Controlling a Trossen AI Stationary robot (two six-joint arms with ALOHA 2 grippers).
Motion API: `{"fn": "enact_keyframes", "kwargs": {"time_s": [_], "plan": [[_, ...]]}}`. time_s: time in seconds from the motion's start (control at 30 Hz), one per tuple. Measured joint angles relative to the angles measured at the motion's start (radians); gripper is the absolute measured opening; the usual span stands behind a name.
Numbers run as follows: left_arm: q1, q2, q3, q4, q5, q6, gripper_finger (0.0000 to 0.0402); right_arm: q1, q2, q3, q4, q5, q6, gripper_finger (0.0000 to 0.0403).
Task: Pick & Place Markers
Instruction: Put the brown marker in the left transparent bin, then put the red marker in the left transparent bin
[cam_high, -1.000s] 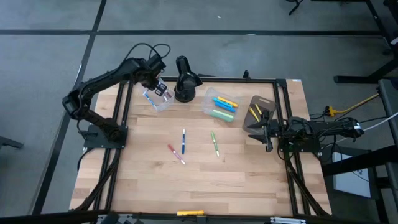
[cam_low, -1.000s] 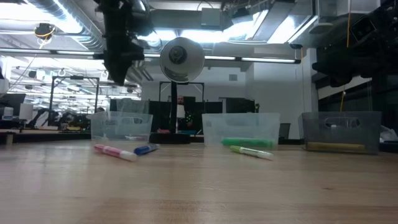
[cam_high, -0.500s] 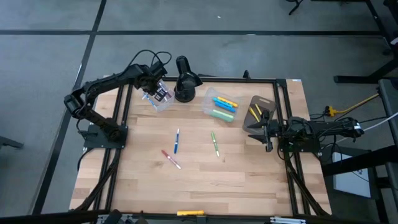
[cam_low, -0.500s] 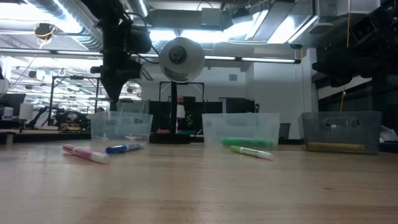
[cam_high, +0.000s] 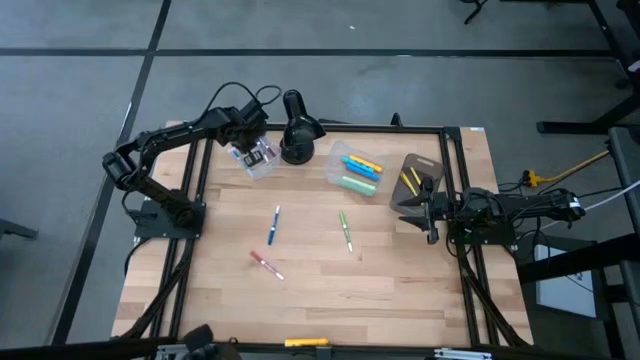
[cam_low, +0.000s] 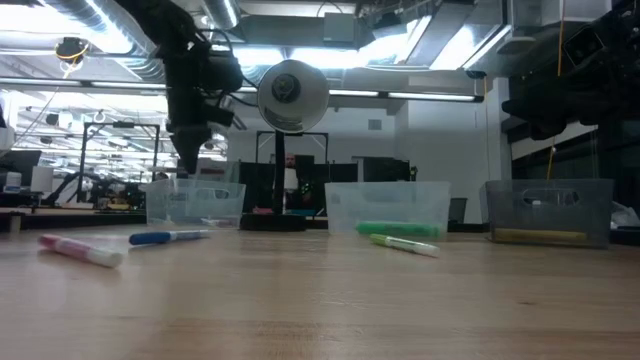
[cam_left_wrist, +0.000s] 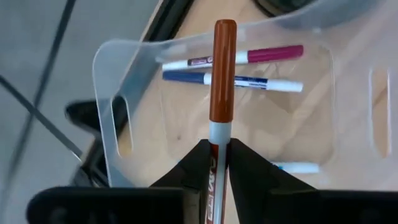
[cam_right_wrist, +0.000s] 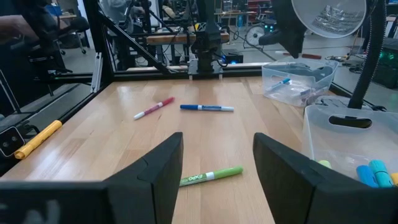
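My left gripper (cam_high: 256, 150) hangs over the clear tub (cam_left_wrist: 124, 81) at the table's far left and is shut on a marker with a brown-red cap (cam_left_wrist: 222, 68). A magenta marker (cam_left_wrist: 249, 57) and a blue one (cam_left_wrist: 230, 79) lie on that tub's floor. Loose on the table lie a blue marker (cam_high: 273, 226), a pink-red marker (cam_high: 266, 264) and a green marker (cam_high: 345, 231). My right gripper (cam_high: 420, 210) waits open at the table's right side, touching nothing. My left gripper pinches the marker's white barrel (cam_left_wrist: 217, 134), just behind the cap, between its two fingers (cam_left_wrist: 193, 165). The fingers come from above, pointing down. The marker lies along them with its capped end sticking out past the tips. It is lifted clear, above the tub's opening.
A black desk lamp (cam_high: 297, 130) stands just right of the left tub. The middle tub (cam_high: 355, 170) holds yellow, cyan and green markers; the right tub (cam_high: 420, 178) holds yellow ones. A yellow marker (cam_high: 307, 342) lies at the near edge. Bare wood shows between the loose markers and the near edge.
My left gripper has come down toward the left tub with the marker still held. The blue and pink-red markers on the table have moved toward the left edge, the pink-red one also nearer; the green marker has stayed put.
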Motion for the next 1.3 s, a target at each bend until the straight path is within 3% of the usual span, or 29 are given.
{"fn": "enact_keyframes", "kwargs": {"time_s": [0.3,0.53,0.9,1.13,1.3], "plan": [[0.000,0.000,-0.002,0.000,0.006,0.419,0.0053,0.000,0.000,0.000,0.000,0.000,0.000,0.0194],[0.000,0.000,-0.002,0.001,0.047,0.571,0.0053,0.000,0.000,0.000,0.000,0.000,0.000,0.0194],[0.000,0.000,-0.002,0.002,0.055,0.536,0.0094,0.000,0.000,0.000,0.000,0.000,0.000,0.0194],[0.000,0.000,-0.002,0.001,0.105,0.396,0.0094,0.000,0.000,0.000,0.000,0.000,0.000,0.0194],[0.000,0.000,-0.002,-0.033,0.093,0.216,0.0080,0.000,0.000,0.000,0.000,0.000,0.000,0.0194]]}}
